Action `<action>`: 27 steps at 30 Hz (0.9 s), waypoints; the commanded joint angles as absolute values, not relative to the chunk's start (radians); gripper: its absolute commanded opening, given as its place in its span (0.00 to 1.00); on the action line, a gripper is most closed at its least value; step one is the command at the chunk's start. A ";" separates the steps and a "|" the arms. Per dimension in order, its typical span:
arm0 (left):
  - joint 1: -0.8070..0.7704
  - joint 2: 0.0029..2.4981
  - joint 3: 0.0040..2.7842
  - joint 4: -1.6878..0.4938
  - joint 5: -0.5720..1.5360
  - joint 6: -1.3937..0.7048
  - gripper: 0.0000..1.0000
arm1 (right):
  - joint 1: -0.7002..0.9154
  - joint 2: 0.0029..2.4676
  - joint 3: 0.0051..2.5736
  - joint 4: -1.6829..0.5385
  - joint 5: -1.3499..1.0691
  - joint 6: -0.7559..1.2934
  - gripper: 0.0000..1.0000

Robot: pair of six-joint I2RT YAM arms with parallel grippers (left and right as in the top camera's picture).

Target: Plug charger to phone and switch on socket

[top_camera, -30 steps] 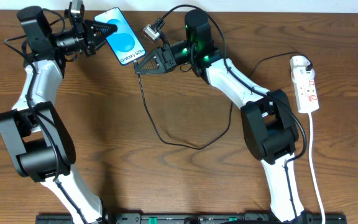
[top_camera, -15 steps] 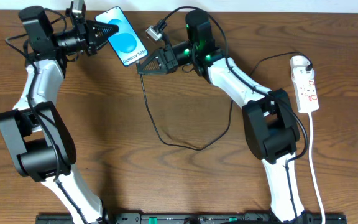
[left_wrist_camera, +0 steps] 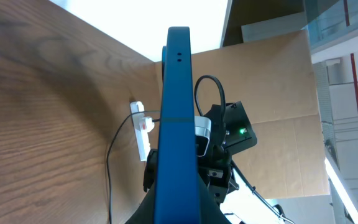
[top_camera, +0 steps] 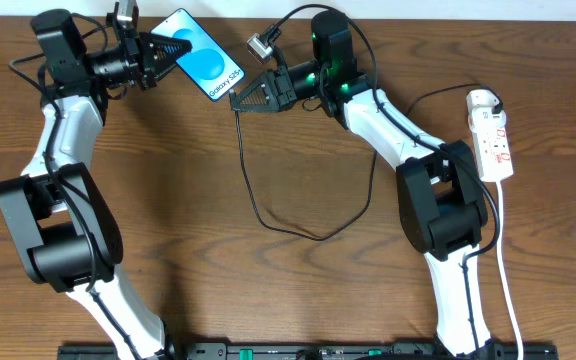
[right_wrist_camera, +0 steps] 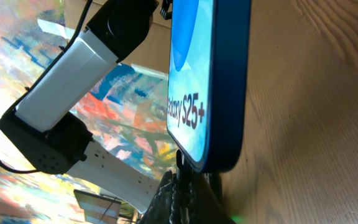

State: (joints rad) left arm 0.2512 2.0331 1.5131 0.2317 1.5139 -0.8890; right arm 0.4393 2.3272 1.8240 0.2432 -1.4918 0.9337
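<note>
The phone (top_camera: 206, 55), blue screen up and reading "Galaxy S25+", is held off the table at the back, tilted, with my left gripper (top_camera: 171, 48) shut on its upper end. In the left wrist view the phone (left_wrist_camera: 175, 118) shows edge-on between the fingers of the left gripper (left_wrist_camera: 179, 202). My right gripper (top_camera: 240, 99) is shut on the charger's plug tip (right_wrist_camera: 181, 163), which meets the bottom edge of the phone (right_wrist_camera: 211, 74); whether it is seated I cannot tell. The charger cable (top_camera: 268, 225) loops over the table to the white adapter (top_camera: 481, 99) on the socket (top_camera: 495, 145).
The socket's white cord (top_camera: 506, 260) runs down the right side toward the front edge. The black cable's loop lies mid-table between both arms. A brown cardboard wall (left_wrist_camera: 272, 93) stands beyond the table's right end.
The phone's lower end and the right gripper have shifted a little to the right together. The right gripper's plug tip stays at the phone's bottom edge.
</note>
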 commanded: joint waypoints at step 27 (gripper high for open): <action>0.272 2.025 1.503 0.234 1.571 -0.857 0.07 | 0.508 2.295 1.836 0.246 -1.529 0.891 0.01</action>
